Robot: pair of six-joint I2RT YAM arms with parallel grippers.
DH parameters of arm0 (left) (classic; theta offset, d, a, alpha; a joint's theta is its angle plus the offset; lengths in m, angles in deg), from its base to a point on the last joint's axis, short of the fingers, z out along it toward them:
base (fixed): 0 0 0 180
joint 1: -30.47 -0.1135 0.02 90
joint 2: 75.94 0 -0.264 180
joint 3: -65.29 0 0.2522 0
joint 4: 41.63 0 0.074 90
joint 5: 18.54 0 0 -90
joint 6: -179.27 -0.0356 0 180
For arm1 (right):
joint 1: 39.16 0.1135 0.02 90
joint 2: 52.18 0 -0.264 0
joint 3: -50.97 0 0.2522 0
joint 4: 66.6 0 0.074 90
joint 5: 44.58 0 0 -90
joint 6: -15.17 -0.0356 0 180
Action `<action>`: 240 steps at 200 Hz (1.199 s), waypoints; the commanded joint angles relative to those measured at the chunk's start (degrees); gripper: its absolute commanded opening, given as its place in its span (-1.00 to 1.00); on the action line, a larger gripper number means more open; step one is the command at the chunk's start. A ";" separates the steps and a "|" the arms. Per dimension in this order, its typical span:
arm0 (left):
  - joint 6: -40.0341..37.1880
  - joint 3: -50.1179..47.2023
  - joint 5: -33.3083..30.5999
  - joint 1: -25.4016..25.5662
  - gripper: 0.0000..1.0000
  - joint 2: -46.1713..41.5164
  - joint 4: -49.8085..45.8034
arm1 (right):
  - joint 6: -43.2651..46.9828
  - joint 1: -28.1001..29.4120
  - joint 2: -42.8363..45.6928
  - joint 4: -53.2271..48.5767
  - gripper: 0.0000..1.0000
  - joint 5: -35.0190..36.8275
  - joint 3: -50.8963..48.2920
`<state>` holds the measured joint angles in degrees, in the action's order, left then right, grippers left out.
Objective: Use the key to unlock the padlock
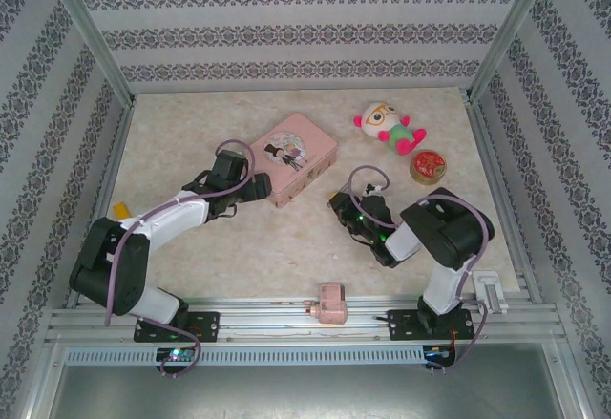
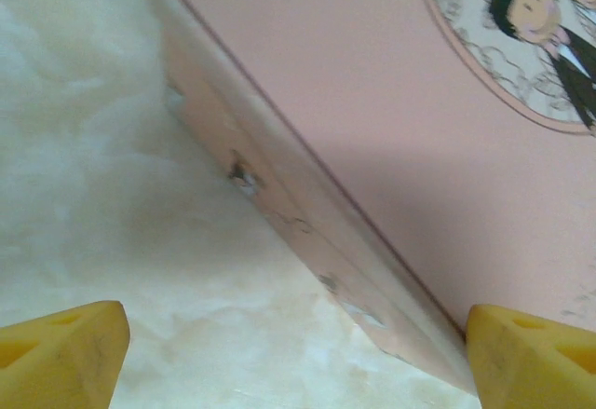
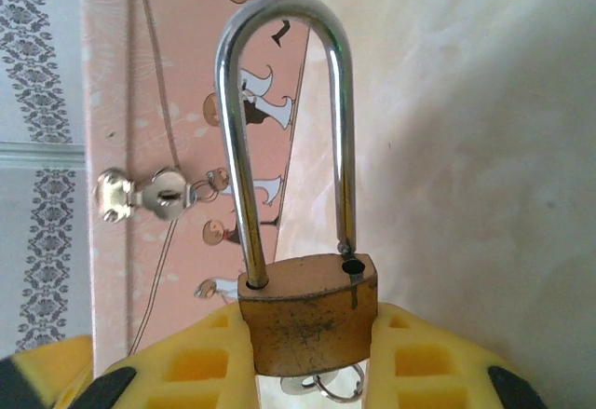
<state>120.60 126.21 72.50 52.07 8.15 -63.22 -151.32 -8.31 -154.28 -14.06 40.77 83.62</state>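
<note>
My right gripper (image 3: 307, 334) is shut on the brass padlock (image 3: 309, 320), its yellow pads (image 3: 196, 362) squeezing the body from both sides. The silver shackle (image 3: 279, 13) stands upright, and its right leg ends just above its hole in the body. A small grey key (image 3: 321, 388) with a ring pokes out under the body. From above, the right gripper (image 1: 336, 204) sits right of the pink tin (image 1: 291, 157). My left gripper (image 1: 256, 188) hangs low over the tin's near left corner. It is open, with the tin's side wall (image 2: 307, 232) running between its fingertips (image 2: 65, 353).
A plush toy (image 1: 387, 125) and a round red tin (image 1: 429, 165) sit at the back right. A pink blocky object (image 1: 332, 302) rests at the near edge between the arm bases. A yellow block (image 1: 122, 211) lies by the left wall. The tin's silver latch (image 3: 140, 195) faces my right gripper.
</note>
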 commanded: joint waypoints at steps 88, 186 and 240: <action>-2.53 -1.16 0.63 -8.52 0.88 -8.70 -6.94 | 29.41 0.02 45.74 -76.04 -1.00 9.80 12.04; 1.01 0.66 5.60 -9.28 0.99 -11.95 -6.23 | 49.97 -2.79 37.72 -114.89 -1.00 18.51 35.94; 1.71 -0.15 6.19 -10.00 0.99 -12.72 -6.84 | 57.04 -6.77 22.57 -117.58 -1.00 18.63 44.29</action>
<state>121.28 125.60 77.89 43.09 -3.04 -68.38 -99.63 -13.25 -127.29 -128.02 57.91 124.19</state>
